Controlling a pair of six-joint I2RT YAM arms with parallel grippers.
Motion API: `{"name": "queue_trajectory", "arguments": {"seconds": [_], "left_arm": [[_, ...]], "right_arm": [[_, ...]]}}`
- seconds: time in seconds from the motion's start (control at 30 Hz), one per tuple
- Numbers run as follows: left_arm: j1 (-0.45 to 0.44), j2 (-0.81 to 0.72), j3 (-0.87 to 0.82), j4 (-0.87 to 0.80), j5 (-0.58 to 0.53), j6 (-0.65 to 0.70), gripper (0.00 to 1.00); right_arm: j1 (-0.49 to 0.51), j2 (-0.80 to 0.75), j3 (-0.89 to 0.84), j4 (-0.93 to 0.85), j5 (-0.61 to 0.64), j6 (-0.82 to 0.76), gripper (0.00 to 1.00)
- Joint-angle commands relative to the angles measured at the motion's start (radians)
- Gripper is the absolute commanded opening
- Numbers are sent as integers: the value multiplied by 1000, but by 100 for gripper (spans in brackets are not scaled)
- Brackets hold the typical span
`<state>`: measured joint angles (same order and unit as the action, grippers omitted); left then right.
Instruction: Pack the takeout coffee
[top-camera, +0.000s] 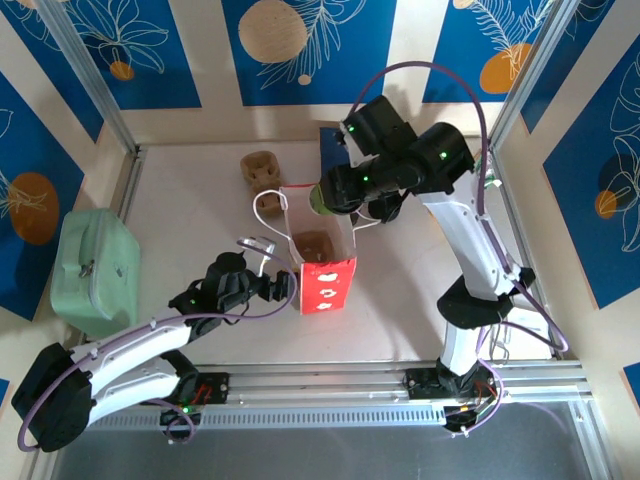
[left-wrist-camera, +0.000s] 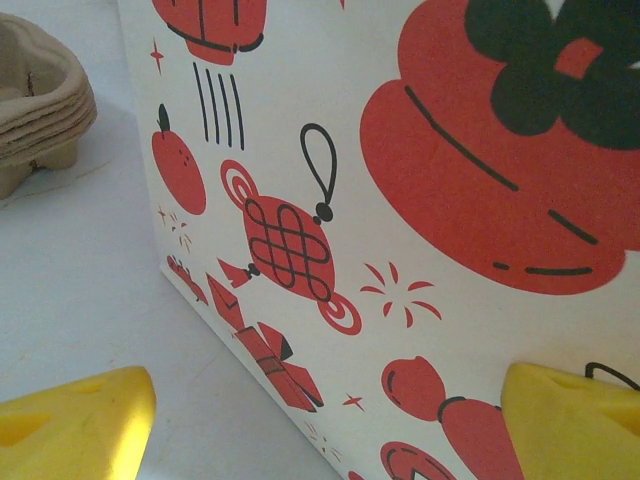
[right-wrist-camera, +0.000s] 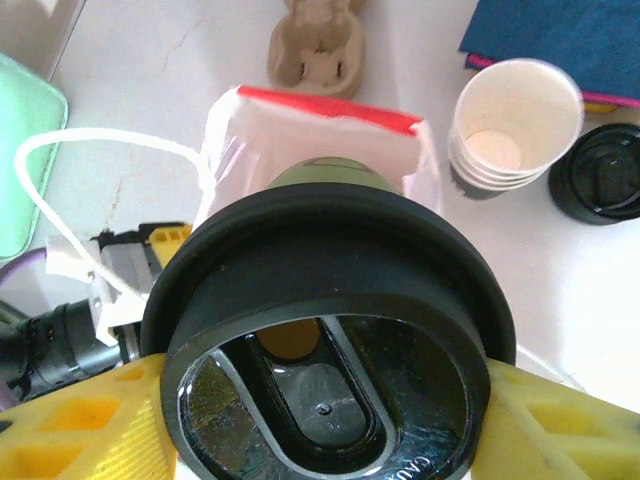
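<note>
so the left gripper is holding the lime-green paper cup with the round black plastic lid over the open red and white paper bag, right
Wrong arm. The right gripper is holding the lime-green paper cup with the round black plastic lid over the open red and white paper bag, as the right wrist view shows.

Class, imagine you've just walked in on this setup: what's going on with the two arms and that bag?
The right end effector grips the takeout coffee over the open mouth of the red-and-white paper bag; the cup is not yet inside. The left end effector is open at the bag's side, seemingly to steady it. Spare white cups and black lids sit beyond the bag.
</note>
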<state>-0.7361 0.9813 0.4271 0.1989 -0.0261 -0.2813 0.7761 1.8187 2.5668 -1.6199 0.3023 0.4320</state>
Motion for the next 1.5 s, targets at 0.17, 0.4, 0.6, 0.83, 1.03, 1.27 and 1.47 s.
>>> {"name": "queue_trajectory", "arguments": {"seconds": [0.17,0.4,0.6,0.83,1.03,1.27,1.47], "left_arm": [[-10,3,-11,32,-6,21,89],[-16,-11,-33,67,49,48,90],[-32,-36,-58,102,51,76,91],[-58,-11,-67,147,62,91,91],[-78,6,-69,171,62,108,91],[-77,-20,-77,146,44,137,92],[-77,-58,-80,105,32,169,93]], "right_arm": [[71,51,-54,-151,14,95,61],[94,98,-119,-152,7,132,59],[94,120,-159,-152,17,156,59],[105,145,-175,-153,9,165,59],[107,148,-188,-153,0,169,59],[107,161,-221,-153,-9,155,59],[107,180,-239,-152,-5,137,59]]}}
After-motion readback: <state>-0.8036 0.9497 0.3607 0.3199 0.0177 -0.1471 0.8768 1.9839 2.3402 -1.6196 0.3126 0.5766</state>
